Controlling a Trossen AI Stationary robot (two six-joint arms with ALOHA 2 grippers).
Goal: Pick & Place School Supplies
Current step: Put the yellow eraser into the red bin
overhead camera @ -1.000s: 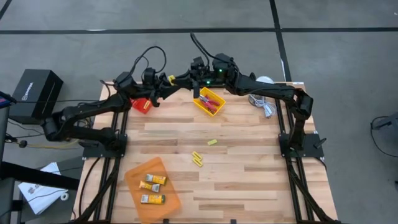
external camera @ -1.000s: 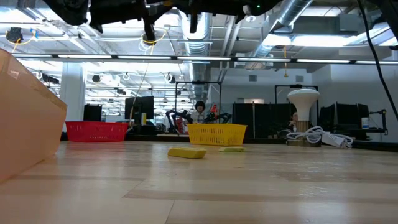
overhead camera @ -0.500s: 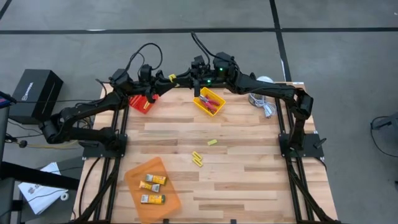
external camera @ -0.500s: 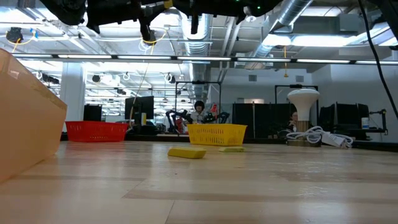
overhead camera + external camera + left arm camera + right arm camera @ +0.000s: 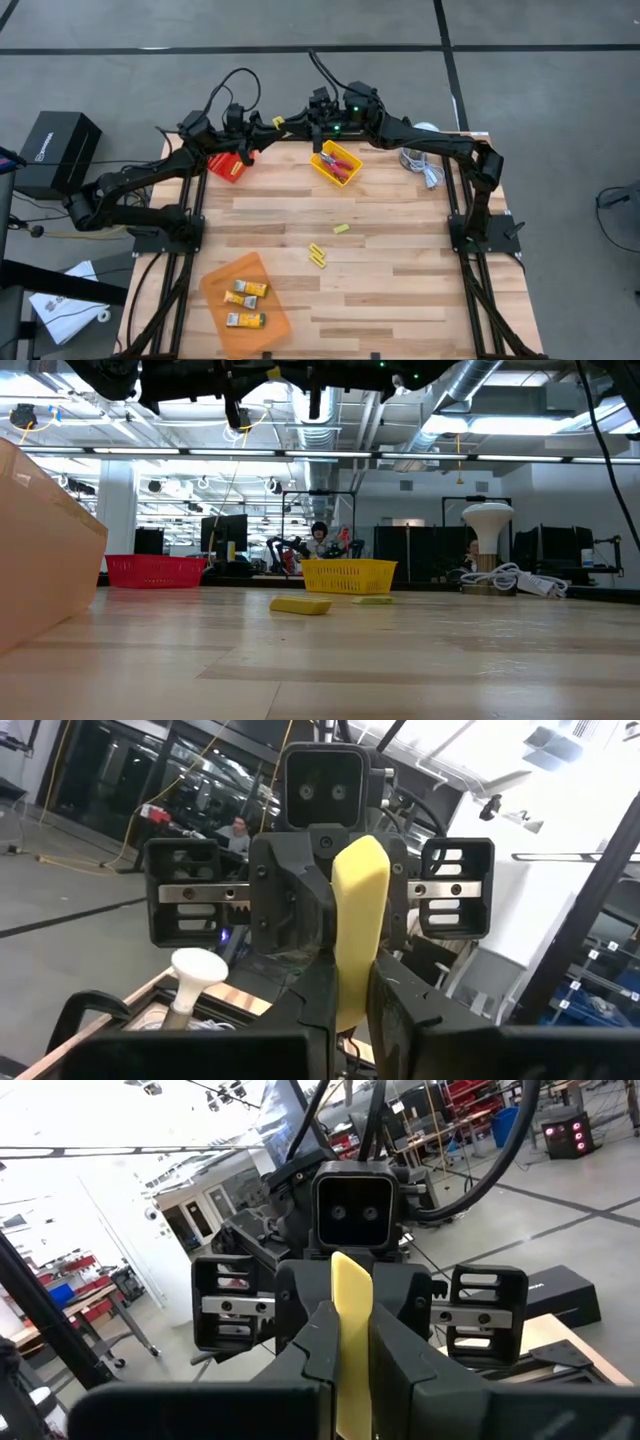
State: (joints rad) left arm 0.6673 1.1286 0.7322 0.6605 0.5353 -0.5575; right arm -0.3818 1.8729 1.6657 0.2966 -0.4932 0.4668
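A thin yellow stick point(image 5: 277, 123) hangs high above the table's far edge, between my two grippers, which face each other. My left gripper point(image 5: 265, 129) is shut on one end of it and my right gripper point(image 5: 297, 125) on the other. The stick point(image 5: 358, 920) runs from my left fingers toward the right gripper's face. Three more yellow sticks point(image 5: 317, 256) point(image 5: 341, 228) lie flat mid-table. Yellow-and-white packs point(image 5: 246, 290) lie in the orange tray point(image 5: 270, 318). Red-handled tools point(image 5: 340, 163) lie in the yellow tray point(image 5: 322, 166). My left gripper pinches the stick's near end point(image 5: 349, 992) between its two fingers, which lie along the stick and come roughly level from the table's left. The stick is lifted clear. My right gripper pinches the stick's other end point(image 5: 351, 1342) between its two fingers, level from the table's right and along the stick.
A red tray point(image 5: 226, 166) stands at the far left under my left arm. A white lamp-like object point(image 5: 425, 128) and its cable point(image 5: 427, 168) lie at the far right. Bare wood stretches across the middle and near right.
My left arm has swung a little toward the table's far edge, at the stick. The stick and my right gripper have stayed where they were.
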